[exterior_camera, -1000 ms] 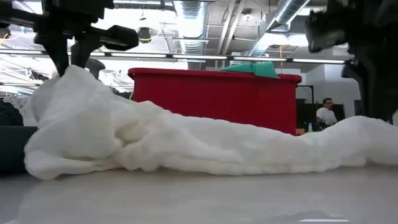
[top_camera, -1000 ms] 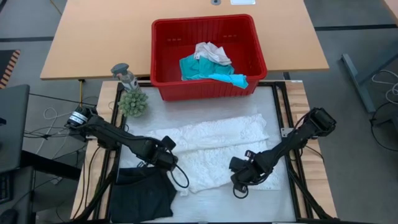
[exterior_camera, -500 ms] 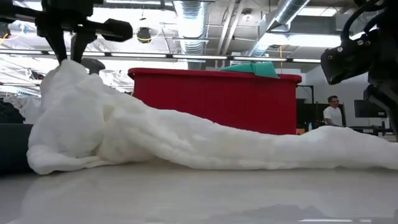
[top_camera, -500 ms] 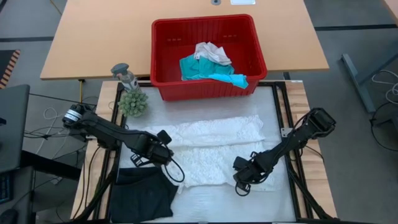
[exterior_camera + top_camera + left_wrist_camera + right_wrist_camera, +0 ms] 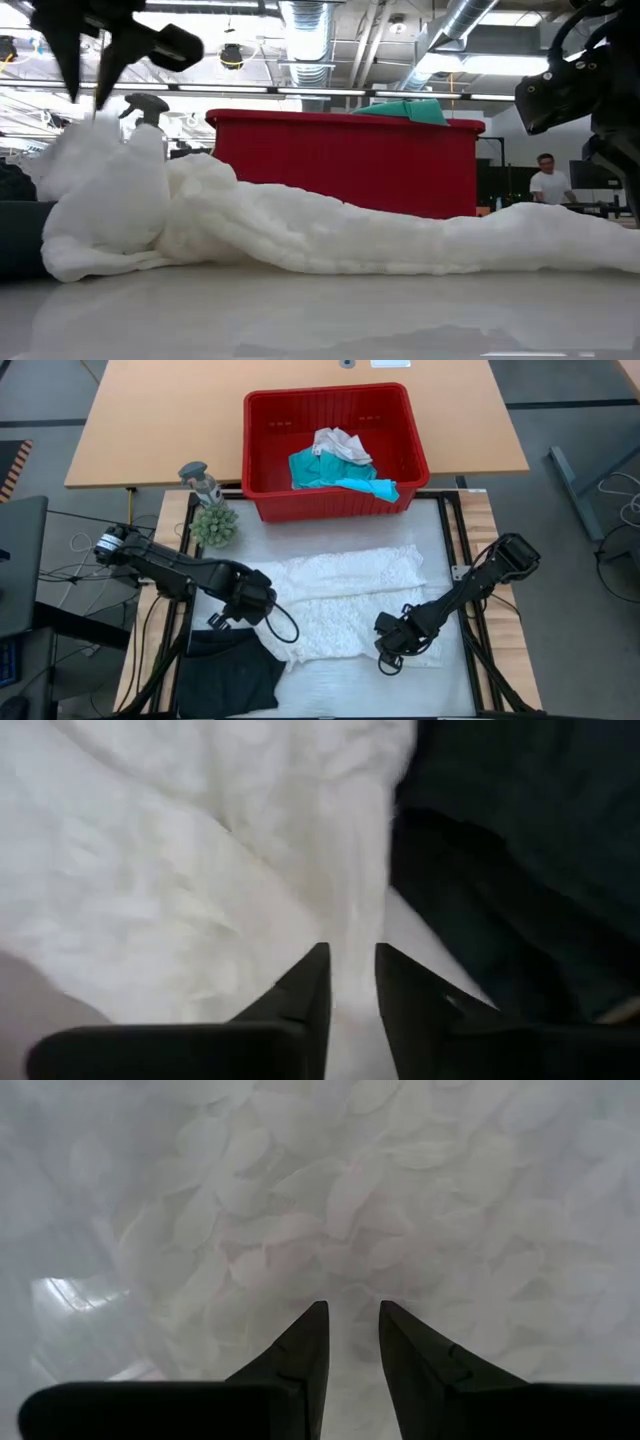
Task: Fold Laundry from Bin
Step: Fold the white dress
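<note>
A white lacy garment (image 5: 340, 600) lies spread across the middle of the table, heaped at its left end (image 5: 100, 190). My left gripper (image 5: 258, 603) hangs open just above that heap, pointing down, its fingers (image 5: 75, 70) clear of the cloth. My right gripper (image 5: 388, 650) points down onto the garment's near right part and is shut on it. A black garment (image 5: 230, 670) lies flat at the near left. The red bin (image 5: 262, 460) stands at the far side with a teal garment (image 5: 330, 470) and a white one (image 5: 340, 445) inside. My right gripper holds the white lacy garment near its near right edge (image 5: 350, 1295), with cloth filling the gap between its two fingers. The fingers come from above, pointing down. The cloth around them lies low on the table; one layer or several, I cannot tell.
A small green plant (image 5: 214, 523) and a spray bottle (image 5: 200, 478) stand at the far left, beside the bin. Bare table surface shows along the near edge (image 5: 350, 690). A person shows in the room far behind (image 5: 547, 180).
My left gripper has risen and let go of the white garment's left end, which has slumped from a raised peak onto the heap. My right gripper has come down, and the garment's right end has sunk flat with it.
</note>
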